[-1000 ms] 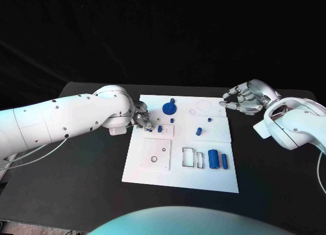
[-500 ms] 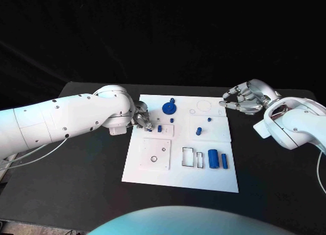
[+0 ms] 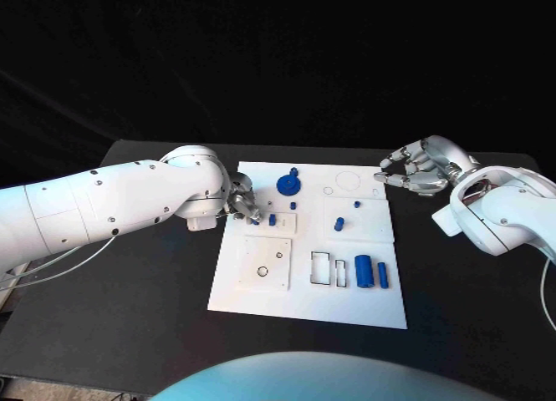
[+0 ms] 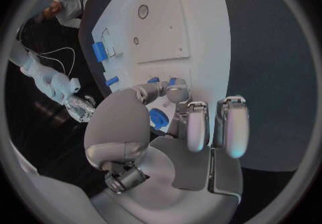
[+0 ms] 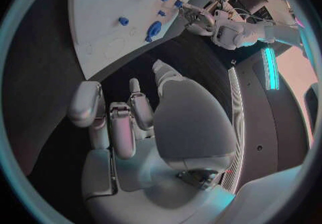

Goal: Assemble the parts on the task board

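The white task board (image 3: 308, 301) lies mid-table. My left hand (image 3: 242, 203) is at its left edge, thumb and a finger closed together on a small blue part (image 3: 255, 221), next to a short blue peg (image 3: 272, 220). In the left wrist view the fingertips (image 4: 177, 92) meet at these blue pieces (image 4: 154, 80). A blue gear-like part (image 3: 290, 182) stands just beyond the hand. My right hand (image 3: 416, 173) hovers off the board's far right corner, fingers curled in with nothing in them (image 5: 134, 122).
Another blue peg (image 3: 339, 223) stands mid-board. Two blue cylinders (image 3: 364, 271) lie beside two narrow rectangular slots (image 3: 323, 268) near the front. A square plate with round holes (image 3: 266, 263) is at the front left. The black table (image 3: 133, 301) surrounds the board.
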Robot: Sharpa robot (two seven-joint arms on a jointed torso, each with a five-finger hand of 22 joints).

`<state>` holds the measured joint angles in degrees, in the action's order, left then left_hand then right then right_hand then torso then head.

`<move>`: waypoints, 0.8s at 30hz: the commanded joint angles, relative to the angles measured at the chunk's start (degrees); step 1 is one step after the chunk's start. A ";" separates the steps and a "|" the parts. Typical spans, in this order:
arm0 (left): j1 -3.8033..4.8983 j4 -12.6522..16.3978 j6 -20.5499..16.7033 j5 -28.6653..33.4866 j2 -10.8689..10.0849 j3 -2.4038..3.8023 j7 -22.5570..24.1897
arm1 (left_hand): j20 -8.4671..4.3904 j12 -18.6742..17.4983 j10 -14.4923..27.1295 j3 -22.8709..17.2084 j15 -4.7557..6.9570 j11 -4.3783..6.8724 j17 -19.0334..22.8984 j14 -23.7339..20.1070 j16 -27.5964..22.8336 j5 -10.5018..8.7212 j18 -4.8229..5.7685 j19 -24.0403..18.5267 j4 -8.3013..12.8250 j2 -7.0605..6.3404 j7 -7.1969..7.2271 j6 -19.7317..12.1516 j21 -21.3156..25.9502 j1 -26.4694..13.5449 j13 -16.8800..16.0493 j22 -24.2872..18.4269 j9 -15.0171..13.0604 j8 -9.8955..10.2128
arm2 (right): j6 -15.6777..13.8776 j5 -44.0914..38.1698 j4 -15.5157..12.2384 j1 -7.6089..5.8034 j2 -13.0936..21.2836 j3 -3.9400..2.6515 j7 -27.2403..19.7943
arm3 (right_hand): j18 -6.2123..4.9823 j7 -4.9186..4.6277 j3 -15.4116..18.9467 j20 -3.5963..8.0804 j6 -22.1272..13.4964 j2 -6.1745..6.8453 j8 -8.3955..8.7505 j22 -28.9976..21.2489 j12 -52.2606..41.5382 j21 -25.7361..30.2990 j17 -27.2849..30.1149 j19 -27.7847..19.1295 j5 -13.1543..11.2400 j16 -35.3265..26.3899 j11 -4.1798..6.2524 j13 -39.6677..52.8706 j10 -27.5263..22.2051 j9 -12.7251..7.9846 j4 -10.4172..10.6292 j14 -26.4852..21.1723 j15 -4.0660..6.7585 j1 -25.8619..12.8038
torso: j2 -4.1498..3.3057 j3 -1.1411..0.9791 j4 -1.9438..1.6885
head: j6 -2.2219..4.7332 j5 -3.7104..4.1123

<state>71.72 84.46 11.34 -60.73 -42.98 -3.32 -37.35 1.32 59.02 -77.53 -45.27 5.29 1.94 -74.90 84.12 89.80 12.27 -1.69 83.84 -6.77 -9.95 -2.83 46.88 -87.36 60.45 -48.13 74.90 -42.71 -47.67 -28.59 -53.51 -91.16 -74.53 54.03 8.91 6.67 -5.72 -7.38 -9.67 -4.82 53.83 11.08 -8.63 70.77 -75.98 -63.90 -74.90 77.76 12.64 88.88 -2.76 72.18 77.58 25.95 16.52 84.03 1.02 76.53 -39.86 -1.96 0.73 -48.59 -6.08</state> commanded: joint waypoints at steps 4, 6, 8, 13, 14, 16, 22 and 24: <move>-0.18 -0.12 1.13 0.49 0.19 -0.14 -0.53 | -0.66 -0.37 -0.19 1.32 0.65 0.27 -15.10 5.88 0.20 -2.01 0.88 4.23 0.66 -1.55 1.45 1.82 -0.06 -3.13 0.49 13.27 1.68 0.27 | 0.63 -0.61 -0.08 0.04 0.06 0.00 -0.07 | -0.54 0.13 0.31 0.03 0.02 -0.34 -0.23 -0.06 0.31 0.23 -11.46 -0.49 0.20 -0.20 0.11 -0.08 -0.32 0.05 0.04 5.10 0.30 -0.42 | -0.06 -0.08 0.06 | 0.03 0.06; -0.18 -0.30 1.20 0.42 0.26 -0.14 -0.60 | -0.71 -0.43 -0.16 2.35 0.71 0.35 -15.10 5.88 0.20 -2.20 0.87 4.23 0.06 -1.77 1.53 2.33 -0.04 -3.41 0.62 13.27 1.96 0.09 | 0.60 -0.61 -0.10 0.04 0.09 0.00 -0.07 | -0.54 0.13 0.31 0.03 0.02 -0.34 -0.23 -0.06 0.31 0.23 -11.46 -0.49 0.20 -0.20 0.11 -0.08 -0.32 0.05 0.04 5.10 0.30 -0.42 | -0.01 -0.06 0.05 | -0.02 0.09; -0.18 -0.42 1.26 0.37 0.31 -0.14 -0.64 | -0.76 -0.50 -0.13 3.07 0.74 0.37 -15.10 5.88 0.20 -2.31 0.87 4.21 -0.36 -1.91 1.57 2.59 -0.02 -3.55 0.75 13.27 2.16 -0.01 | 0.59 -0.61 -0.11 0.04 0.11 0.00 -0.06 | -0.57 0.13 0.37 0.04 -0.02 -0.31 -0.23 -0.15 0.40 0.37 -11.36 -0.54 0.15 -0.23 0.11 -0.21 -0.41 0.07 0.05 5.08 0.30 -0.49 | 0.01 -0.05 0.03 | -0.02 0.12; -0.17 -0.69 1.23 0.32 0.38 -0.14 -0.69 | -0.78 -0.51 -0.13 3.56 0.77 0.38 -15.10 5.88 0.20 -2.34 0.87 4.21 -0.66 -2.02 1.58 2.66 0.00 -3.63 0.79 13.27 2.32 -0.01 | 0.55 -0.61 -0.16 0.04 0.17 0.00 -0.07 | -0.57 0.13 0.37 0.04 -0.02 -0.31 -0.23 -0.15 0.40 0.37 -11.36 -0.54 0.15 -0.23 0.11 -0.21 -0.41 0.07 0.05 5.08 0.30 -0.49 | -0.01 -0.11 0.07 | -0.07 0.08; -0.17 -0.75 1.18 0.32 0.39 -0.14 -0.70 | -0.79 -0.52 -0.13 3.76 0.78 0.38 -15.10 5.88 0.20 -2.38 0.87 4.23 -0.80 -2.06 1.58 2.68 -0.03 -3.68 0.80 13.29 2.39 -0.01 | 0.53 -0.61 -0.17 0.04 0.19 0.00 -0.07 | -0.57 0.13 0.37 0.04 -0.02 -0.31 -0.23 -0.15 0.40 0.37 -11.36 -0.54 0.15 -0.23 0.11 -0.21 -0.41 0.07 0.05 5.08 0.30 -0.49 | 0.00 -0.11 0.07 | -0.09 0.12; -0.17 -0.86 1.10 0.31 0.40 -0.14 -0.70 | -0.80 -0.51 -0.13 3.99 0.78 0.38 -15.10 5.88 0.20 -2.43 0.87 4.22 -0.97 -2.10 1.57 2.70 -0.01 -3.74 0.79 13.28 2.46 0.00 | 0.50 -0.61 -0.19 0.04 0.22 0.00 -0.07 | -0.57 0.13 0.37 0.04 -0.02 -0.31 -0.23 -0.15 0.40 0.37 -11.36 -0.54 0.15 -0.23 0.11 -0.21 -0.41 0.07 0.05 5.08 0.30 -0.49 | 0.01 -0.08 0.05 | -0.04 0.19; -0.17 -1.24 0.95 0.26 0.44 -0.14 -0.74 | -0.84 -0.50 -0.12 5.78 0.80 0.39 -15.10 5.88 0.20 -3.33 0.87 4.22 -2.33 -2.31 1.58 2.85 0.01 -3.92 0.88 13.30 3.03 -0.01 | 0.42 -0.61 -0.22 0.04 0.28 0.00 -0.07 | -0.57 0.12 0.41 0.04 -0.04 -0.30 -0.23 -0.14 0.41 0.37 -11.36 -0.53 0.12 -0.24 0.11 -0.22 -0.42 0.09 0.05 5.08 0.30 -0.54 | 0.02 -0.05 0.03 | 0.02 0.23; -0.17 -1.37 0.94 0.16 0.44 -0.14 -0.76 | -0.85 -0.49 -0.13 6.67 0.81 0.40 -15.10 5.88 0.20 -3.71 0.88 4.25 -3.02 -2.38 1.58 2.98 -0.01 -3.96 0.93 13.32 3.26 -0.08 | 0.40 -0.61 -0.24 0.04 0.31 0.00 -0.07 | -0.59 0.12 0.44 0.04 -0.06 -0.29 -0.22 -0.19 0.45 0.46 -11.30 -0.56 0.10 -0.26 0.11 -0.26 -0.45 0.10 0.06 5.06 0.30 -0.57 | 0.01 -0.04 0.03 | 0.03 0.25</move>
<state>71.62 83.19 11.51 -60.68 -42.62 -3.39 -37.76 0.71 58.75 -77.52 -38.87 5.72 1.93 -74.90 84.15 89.79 8.75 -1.70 84.04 -9.76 -12.23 -1.11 49.79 -87.36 56.99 -47.26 74.90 -39.50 -47.71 -28.61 -53.52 -91.29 -74.53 54.32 8.91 6.67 -5.72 -7.38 -9.67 -4.69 53.83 10.86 -8.63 70.67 -75.74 -63.66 -74.90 77.62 12.64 88.88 -2.77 71.97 77.57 25.99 16.52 84.03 1.02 76.30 -39.85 -2.02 0.78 -48.58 -5.83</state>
